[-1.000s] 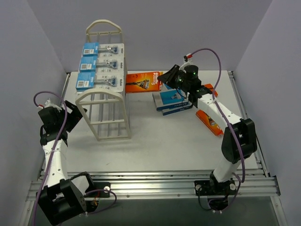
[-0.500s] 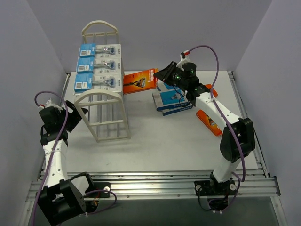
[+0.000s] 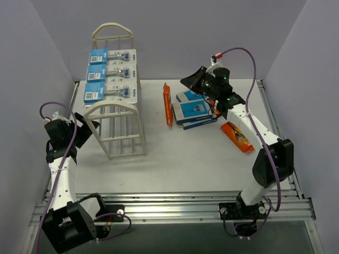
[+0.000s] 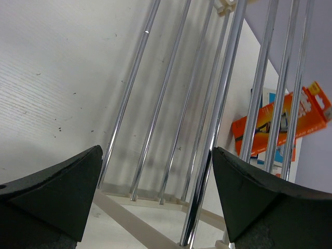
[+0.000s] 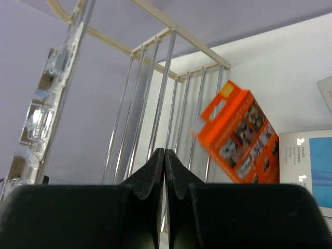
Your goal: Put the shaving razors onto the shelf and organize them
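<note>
The cream-white shelf (image 3: 114, 108) stands at the left with three blue-headed blister razor packs (image 3: 112, 74) on its top tier. An orange razor box (image 3: 167, 103) is edge-on in the air between the shelf and a stack of blue-and-white boxes (image 3: 193, 112). In the right wrist view the orange box (image 5: 236, 137) is blurred and tilted. My right gripper (image 3: 186, 82) is shut and empty above the stack, apart from the orange box; its jaws (image 5: 165, 153) touch. My left gripper (image 3: 89, 127) is open at the shelf's near end, with shelf rods (image 4: 223, 104) ahead of it.
A second orange box (image 3: 237, 136) lies on the table at the right, near the right arm. Purple walls close in the table on three sides. The shelf rods (image 5: 155, 104) and a blue-and-white box (image 5: 311, 171) show in the right wrist view.
The orange box was held in my right gripper, then tilted up, and is now edge-on in the air. My right gripper has risen a little. The shelf has shifted slightly left.
</note>
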`<move>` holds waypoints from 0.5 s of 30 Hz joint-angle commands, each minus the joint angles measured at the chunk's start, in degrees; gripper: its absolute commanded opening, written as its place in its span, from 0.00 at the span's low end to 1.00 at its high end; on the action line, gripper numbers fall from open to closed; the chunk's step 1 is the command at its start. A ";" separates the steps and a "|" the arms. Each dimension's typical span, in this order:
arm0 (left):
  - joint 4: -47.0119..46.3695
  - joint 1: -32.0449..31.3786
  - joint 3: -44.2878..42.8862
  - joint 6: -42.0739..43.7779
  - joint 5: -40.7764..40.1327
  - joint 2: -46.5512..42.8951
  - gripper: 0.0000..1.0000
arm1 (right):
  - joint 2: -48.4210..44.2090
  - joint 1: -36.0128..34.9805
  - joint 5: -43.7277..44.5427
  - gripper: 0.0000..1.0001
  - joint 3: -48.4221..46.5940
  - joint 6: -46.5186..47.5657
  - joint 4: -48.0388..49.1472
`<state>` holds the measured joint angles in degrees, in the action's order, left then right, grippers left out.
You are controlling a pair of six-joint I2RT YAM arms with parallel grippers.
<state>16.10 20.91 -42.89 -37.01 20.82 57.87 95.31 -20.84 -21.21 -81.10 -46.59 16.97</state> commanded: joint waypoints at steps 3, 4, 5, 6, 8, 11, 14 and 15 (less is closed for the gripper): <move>-0.19 -0.52 -2.46 1.07 0.28 -0.91 0.95 | -7.06 1.94 0.47 0.00 1.47 1.76 -0.36; 0.07 -0.52 -2.54 1.33 0.19 -1.09 0.95 | -7.59 2.47 0.38 0.00 2.08 1.85 -0.71; 0.16 -0.52 -2.63 1.51 0.01 -1.18 0.96 | -8.20 2.73 0.38 0.00 3.83 2.03 -0.71; 0.25 -0.60 -2.63 1.51 -0.16 -1.26 0.96 | -9.34 2.91 0.12 0.00 4.89 2.11 -0.80; 0.42 -0.69 -2.81 1.77 -0.34 -1.44 0.96 | -10.40 3.26 0.03 0.00 6.82 3.08 -0.98; 0.60 -0.87 -2.90 2.12 -0.52 -1.35 0.95 | -11.63 2.91 -2.16 0.06 10.34 5.27 0.34; 0.86 -0.95 -3.07 2.47 -0.95 -1.53 0.96 | -11.29 1.42 -7.25 0.38 11.14 8.52 1.92; 1.04 -1.04 -3.07 2.56 -1.22 -1.62 0.95 | -11.28 -0.58 -7.96 0.43 10.36 12.53 1.66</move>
<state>16.53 20.40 -43.20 -36.18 19.97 57.67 85.19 -18.33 -23.59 -69.84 -41.39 15.81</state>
